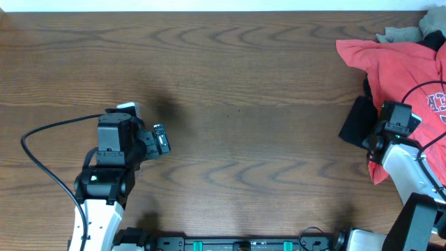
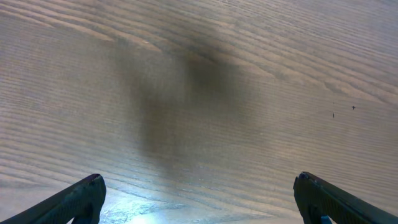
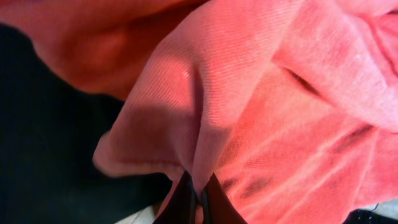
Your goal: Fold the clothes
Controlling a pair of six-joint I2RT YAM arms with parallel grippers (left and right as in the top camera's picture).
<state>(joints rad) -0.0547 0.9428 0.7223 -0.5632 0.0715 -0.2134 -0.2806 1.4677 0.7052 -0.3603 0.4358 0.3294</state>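
Note:
A coral-red T-shirt [image 1: 397, 70] with dark chest lettering lies crumpled at the table's far right. A black garment [image 1: 357, 122] lies at its left edge, and a beige piece [image 1: 401, 33] shows behind it. My right gripper [image 1: 376, 143] is at the shirt's left edge. In the right wrist view it is shut [image 3: 198, 193] on a fold of the red shirt [image 3: 261, 93], with the black cloth [image 3: 43, 124] to the left. My left gripper [image 1: 162, 139] is open over bare wood at the left; its fingertips [image 2: 198, 193] are wide apart and empty.
The wooden table [image 1: 244, 104] spans the overhead view. A black cable [image 1: 49, 132] loops from the left arm. More dark cloth [image 1: 433, 31] sits at the far right corner. The arm bases stand along the front edge.

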